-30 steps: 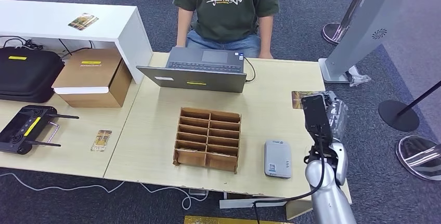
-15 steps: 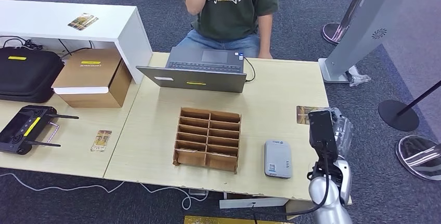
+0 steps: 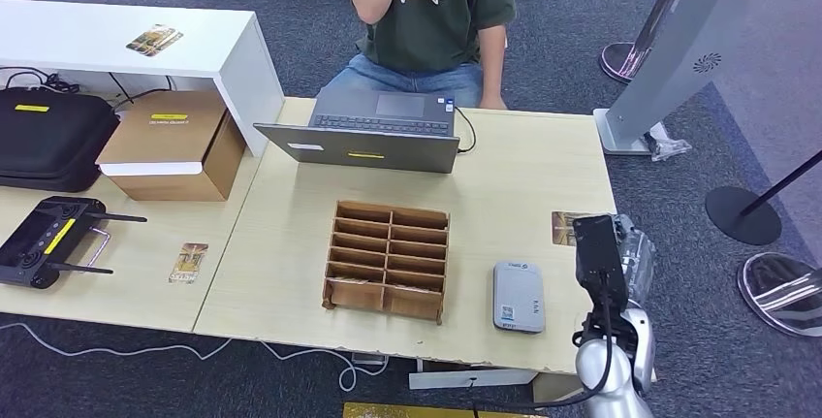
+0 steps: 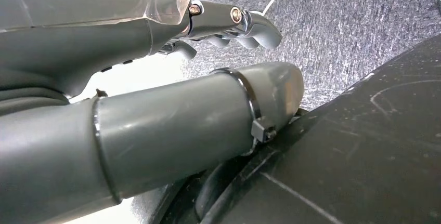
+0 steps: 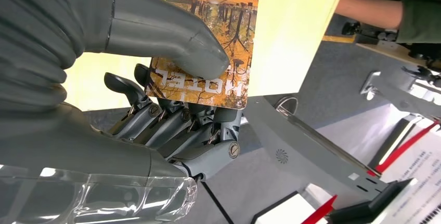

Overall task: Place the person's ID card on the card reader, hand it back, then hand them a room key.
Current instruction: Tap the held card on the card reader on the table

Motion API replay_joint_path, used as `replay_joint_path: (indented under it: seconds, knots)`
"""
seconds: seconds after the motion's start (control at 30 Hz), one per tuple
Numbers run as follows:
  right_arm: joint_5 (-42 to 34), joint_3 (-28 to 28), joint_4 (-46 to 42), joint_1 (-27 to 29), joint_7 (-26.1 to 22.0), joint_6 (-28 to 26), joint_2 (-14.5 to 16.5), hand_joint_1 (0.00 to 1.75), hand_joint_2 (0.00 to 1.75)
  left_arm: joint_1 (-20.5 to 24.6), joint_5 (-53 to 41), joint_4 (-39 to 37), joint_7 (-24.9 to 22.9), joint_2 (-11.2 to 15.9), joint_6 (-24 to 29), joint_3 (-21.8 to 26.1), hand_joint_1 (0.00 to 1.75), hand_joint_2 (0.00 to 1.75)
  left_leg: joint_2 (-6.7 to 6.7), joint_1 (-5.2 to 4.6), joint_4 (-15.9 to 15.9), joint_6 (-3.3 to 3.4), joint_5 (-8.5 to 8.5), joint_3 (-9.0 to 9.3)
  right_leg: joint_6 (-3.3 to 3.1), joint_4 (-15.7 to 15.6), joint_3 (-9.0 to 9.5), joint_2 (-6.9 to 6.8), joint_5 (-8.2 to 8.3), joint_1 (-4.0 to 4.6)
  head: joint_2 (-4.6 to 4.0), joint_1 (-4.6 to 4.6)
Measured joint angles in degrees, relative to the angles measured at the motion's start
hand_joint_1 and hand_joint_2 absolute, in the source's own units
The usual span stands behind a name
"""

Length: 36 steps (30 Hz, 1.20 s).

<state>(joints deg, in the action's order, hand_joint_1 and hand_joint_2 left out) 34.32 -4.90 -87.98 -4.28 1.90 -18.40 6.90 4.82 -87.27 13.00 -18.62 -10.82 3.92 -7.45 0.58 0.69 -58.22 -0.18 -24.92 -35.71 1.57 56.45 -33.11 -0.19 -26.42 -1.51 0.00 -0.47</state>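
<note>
Right hand (image 5: 171, 109) pinching card (image 5: 208, 42), thumb pressed on top, fingers beneath, at table's (image 3: 523, 166) 3 o'clock edge. Reader (image 3: 517, 296) at 5 o'clock. Left hand (image 4: 229, 24) curled, holding nothing.

Open laptop (image 3: 373, 132) beside wooden compartment rack (image 3: 387, 260).

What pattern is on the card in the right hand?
The card carries an orange-brown printed scene with white MOTEL lettering, clearest in the right wrist view.
</note>
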Motion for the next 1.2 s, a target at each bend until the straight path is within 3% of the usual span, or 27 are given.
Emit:
replay_joint_path:
  seconds: [0.63,1.2]
  knots:
    - [0.4,-3.1,8.5,-1.3,1.0,1.4,0.0,1.75,1.75,-0.4,-0.2,0.0,0.0,0.0,1.1,0.9,0.0,0.0,0.0,0.0,0.0,0.0,-0.01,-0.01,0.01,0.0,0.0,0.0,-0.01,0.0,0.0,0.01]
    - [2.6,-3.2,11.0,-0.9,2.4,3.4,0.4,1.75,1.75,-0.4,-0.2,0.0,-0.3,-0.2,1.1,1.4,0.0,0.0,0.0,0.0,0.0,-0.01,-0.04,-0.01,0.0,0.0,0.0,0.0,-0.02,0.0,0.0,0.01]
